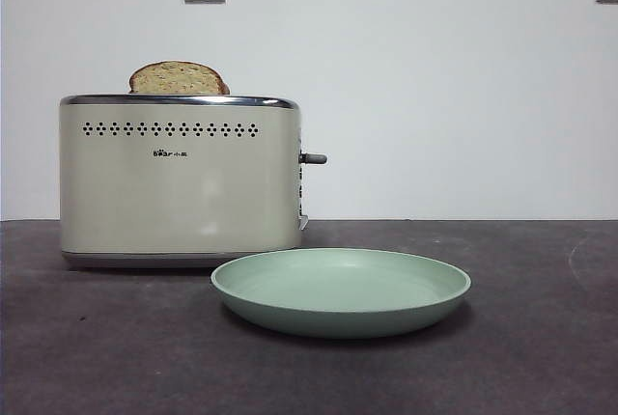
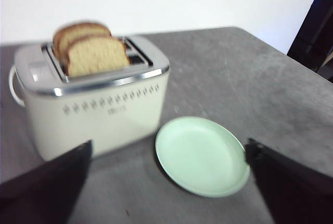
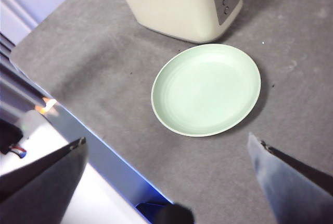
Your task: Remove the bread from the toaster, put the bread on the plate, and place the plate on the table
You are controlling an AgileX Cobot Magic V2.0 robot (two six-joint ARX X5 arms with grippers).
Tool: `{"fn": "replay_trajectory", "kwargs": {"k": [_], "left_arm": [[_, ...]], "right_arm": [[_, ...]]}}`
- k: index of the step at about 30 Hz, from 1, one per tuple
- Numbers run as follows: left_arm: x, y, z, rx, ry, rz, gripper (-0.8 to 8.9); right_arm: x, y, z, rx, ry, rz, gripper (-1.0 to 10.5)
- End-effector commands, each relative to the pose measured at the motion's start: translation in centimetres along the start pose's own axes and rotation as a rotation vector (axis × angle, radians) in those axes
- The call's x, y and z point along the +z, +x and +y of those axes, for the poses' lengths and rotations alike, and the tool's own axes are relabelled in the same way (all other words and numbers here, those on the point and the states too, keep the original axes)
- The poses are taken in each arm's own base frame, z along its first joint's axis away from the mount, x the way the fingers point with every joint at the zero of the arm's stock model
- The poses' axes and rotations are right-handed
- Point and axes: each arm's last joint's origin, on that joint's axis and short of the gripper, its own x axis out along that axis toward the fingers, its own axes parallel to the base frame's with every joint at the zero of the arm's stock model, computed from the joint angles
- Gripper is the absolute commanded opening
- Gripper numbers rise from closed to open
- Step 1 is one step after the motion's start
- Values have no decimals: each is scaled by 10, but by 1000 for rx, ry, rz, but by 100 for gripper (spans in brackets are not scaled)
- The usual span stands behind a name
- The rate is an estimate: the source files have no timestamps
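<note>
- Bread [image 2: 96, 56]: flat pale golden-tan slice with brown crust, standing upright in the toaster slot nearer the left wrist camera. A second, browner speckled slice [image 2: 79, 30] stands in the slot behind it; only the nearer slice's domed top [image 1: 179, 78] shows in the front view.
- Toaster [image 1: 179, 183]: boxy cream-beige two-slot body with chrome top rim, a row of dotted vents and a grey side lever [image 1: 313, 158]. It stands on the surface, both slices still inside.
- Plate [image 1: 340, 290]: round, shallow, pale mint-green, with raised rim. It lies flat and bare on the surface, just beside the toaster's lever end and towards the front camera; whether the two touch cannot be told.
- Surface [image 1: 541, 357]: wide matte dark grey top with faint pale scuffs.
- Left pincer [image 2: 166, 182]: jaws spread wide, holding nothing, raised above the surface and looking down at toaster and plate.
- Right pincer [image 3: 166, 177]: jaws likewise spread wide and unladen, raised over the surface edge with the plate below.
- Step in hand, as judged: the first, taking the bread out, not yet begun; neither pincer touches anything.
- Next move, as judged: an opened pincer must descend over the pale slice's exposed top, jaws on its two flat faces, clear of the browner slice, close gently, then lift straight up.
</note>
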Motion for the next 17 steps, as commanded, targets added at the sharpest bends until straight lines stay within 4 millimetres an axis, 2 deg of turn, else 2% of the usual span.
{"fn": "replay_trajectory", "kwargs": {"k": [1,4,9,17], "left_arm": [[11,10,6,0,57,-38,595],[23,28,17,-1,88,-58,595],[37,70,43,-8,114,-52,595],[42,145,88,-23,169,-61,594]], "right_arm": [[1,1,0,2,-4,-5,679],[2,2,-1,3,0,0,679],[2,3,-2,1,2,4,679],[3,6,-4,3,13,20,678]]}}
